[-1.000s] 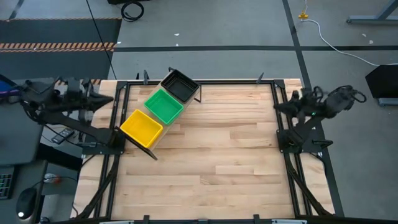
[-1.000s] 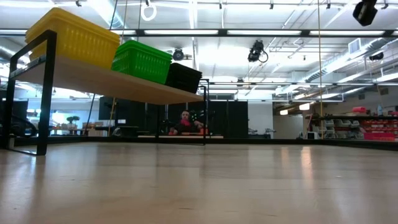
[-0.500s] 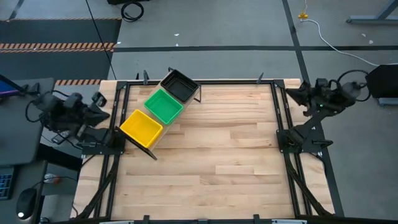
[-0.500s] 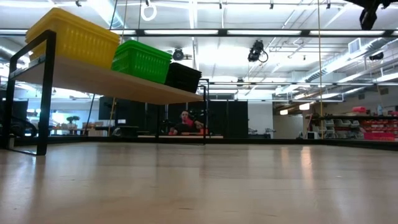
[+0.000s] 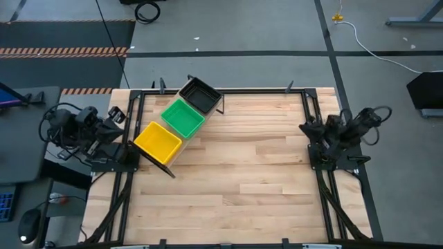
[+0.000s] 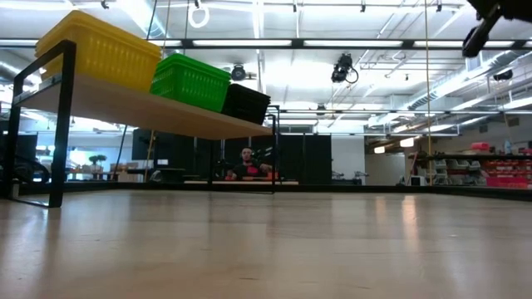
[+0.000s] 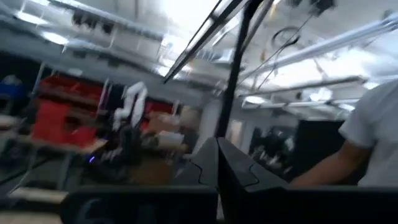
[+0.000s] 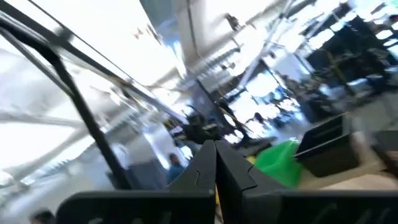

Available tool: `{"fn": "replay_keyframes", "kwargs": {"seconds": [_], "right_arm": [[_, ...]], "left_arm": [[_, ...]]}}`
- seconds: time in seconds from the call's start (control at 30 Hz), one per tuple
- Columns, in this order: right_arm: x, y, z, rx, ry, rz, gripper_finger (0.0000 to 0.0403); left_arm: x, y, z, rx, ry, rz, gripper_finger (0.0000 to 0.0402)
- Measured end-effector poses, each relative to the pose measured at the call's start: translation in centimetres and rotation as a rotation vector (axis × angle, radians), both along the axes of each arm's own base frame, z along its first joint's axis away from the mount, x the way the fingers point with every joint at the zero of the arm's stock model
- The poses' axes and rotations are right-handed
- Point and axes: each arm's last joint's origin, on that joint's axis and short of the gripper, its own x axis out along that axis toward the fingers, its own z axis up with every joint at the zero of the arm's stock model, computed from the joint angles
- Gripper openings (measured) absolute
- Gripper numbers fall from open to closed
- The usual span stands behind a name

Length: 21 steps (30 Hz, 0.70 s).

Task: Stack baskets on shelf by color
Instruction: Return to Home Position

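The shelf (image 6: 166, 112) carries three piles in a row, sorted by colour. The yellow baskets (image 5: 158, 142) are at the end nearest the left gripper's fingers, the green baskets (image 5: 182, 117) sit in the middle, and the black baskets (image 5: 201, 95) are at the far end. Neighbouring piles stand close side by side. From above, each top basket shows its bare floor; the number in each pile cannot be counted.

The left gripper (image 5: 116, 114) hangs over the left edge of the table (image 5: 242, 180) on a folded arm, with the yellow pile near its fingers but apart from them. Its fingers (image 7: 239, 174) are pressed flat against each other. The right gripper (image 5: 306, 128) sits at the table's right edge, its arm also folded, with every pile well away from its fingers (image 8: 199, 171), which are likewise clenched together.

Only the low view shows the baskets' slotted sides and the shelf raised on black supports, with a person (image 6: 247, 164) far behind. The left wrist view alone shows a white sleeve (image 7: 373, 134) beyond the fingers. The right wrist view shows the green and black piles beyond its fingertips.
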Motion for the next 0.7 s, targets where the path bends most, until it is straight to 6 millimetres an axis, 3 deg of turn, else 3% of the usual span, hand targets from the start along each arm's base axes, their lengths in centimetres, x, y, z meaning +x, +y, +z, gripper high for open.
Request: {"fn": "replay_keyframes", "kwargs": {"seconds": [0.2,0.53,0.7], "right_arm": [[0.8,0.6,-3.7,0.045,-0.103,0.023,0.0003],[1.5,1.1,-4.8,-0.027,0.023,0.037,0.0006],[1.5,1.1,-5.0,-0.062,0.042,0.026,0.0007]], "left_arm": [[1.1,-0.6,-1.0,-0.007,-0.036,-0.076,0.0],[4.2,-1.8,-5.3,-0.059,-0.095,-0.196,0.0],[4.8,-2.0,-6.5,-0.125,-0.09,-0.236,0.0]]}}
